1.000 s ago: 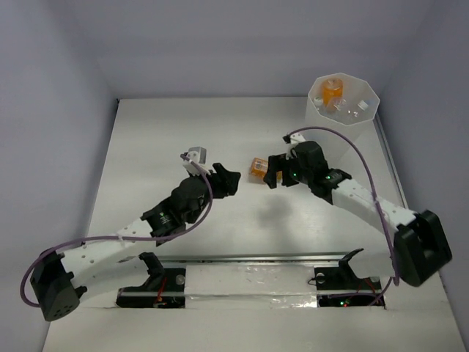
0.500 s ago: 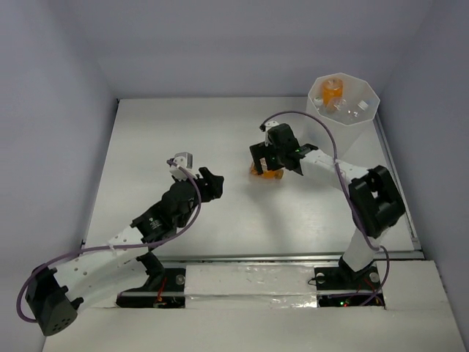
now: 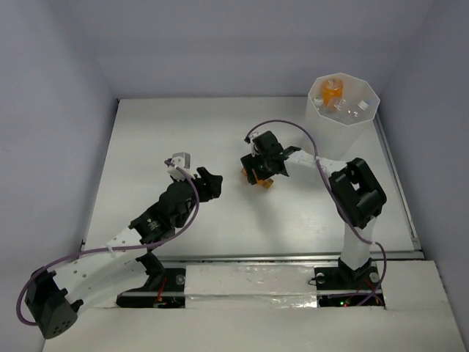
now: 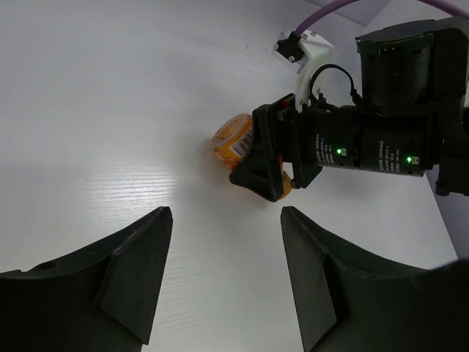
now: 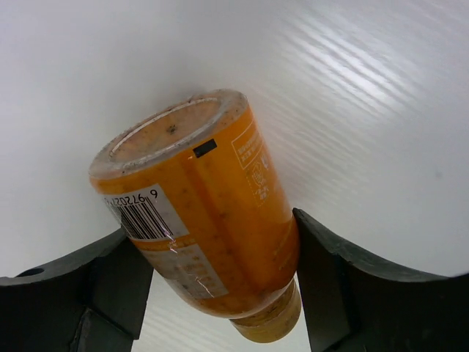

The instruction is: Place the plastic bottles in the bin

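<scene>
One orange bottle (image 5: 198,213) lies left of the bin (image 3: 326,126), clasped by our right gripper (image 5: 220,264); left gripper (image 4: 223,220) gapes empty; next we lift it binward.

The top camera is looking down from above and behind the arm bases, taking in the whole counter (image 3: 146,147) from far off. The left wrist camera is sitting just behind the left claw (image 4: 223,220), facing low across the counter toward the right claw (image 4: 267,176) and the orange bottle (image 4: 233,139), a spot the top view is also covering near its middle. The right wrist camera is peering between its own fingers (image 5: 337,293), very close on that same bottle.
</scene>
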### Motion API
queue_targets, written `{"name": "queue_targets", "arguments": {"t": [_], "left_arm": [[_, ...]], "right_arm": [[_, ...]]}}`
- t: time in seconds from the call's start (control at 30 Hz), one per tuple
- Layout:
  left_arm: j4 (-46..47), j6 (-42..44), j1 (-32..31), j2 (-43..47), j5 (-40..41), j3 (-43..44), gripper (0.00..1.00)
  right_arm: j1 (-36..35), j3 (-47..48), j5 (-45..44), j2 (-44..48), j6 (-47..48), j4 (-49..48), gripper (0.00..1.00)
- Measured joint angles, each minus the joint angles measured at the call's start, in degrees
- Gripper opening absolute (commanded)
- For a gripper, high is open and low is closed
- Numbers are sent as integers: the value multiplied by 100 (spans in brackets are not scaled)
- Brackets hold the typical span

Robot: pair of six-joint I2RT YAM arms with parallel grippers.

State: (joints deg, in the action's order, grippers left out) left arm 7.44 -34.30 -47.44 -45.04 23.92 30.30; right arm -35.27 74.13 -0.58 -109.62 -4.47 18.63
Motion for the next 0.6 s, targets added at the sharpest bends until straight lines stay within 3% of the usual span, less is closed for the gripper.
{"name": "queue_targets", "arguments": {"t": [0.17, 0.3, 0.5, 0.6], "left_arm": [[4, -2, 4, 66, -44, 0, 58], [125, 0, 4, 212, -105, -26, 59], [411, -2, 4, 229, -136, -297, 60], [457, 2, 7, 166, -133, -459, 61]], "right_arm": [[-219, -101, 256, 315, -236, -136, 52], [-275, -195, 267, 1410, -483, -127, 50], [-168, 612, -850, 3394, -592, 2, 47], [313, 1141, -1506, 3960, -636, -85, 47]]}}
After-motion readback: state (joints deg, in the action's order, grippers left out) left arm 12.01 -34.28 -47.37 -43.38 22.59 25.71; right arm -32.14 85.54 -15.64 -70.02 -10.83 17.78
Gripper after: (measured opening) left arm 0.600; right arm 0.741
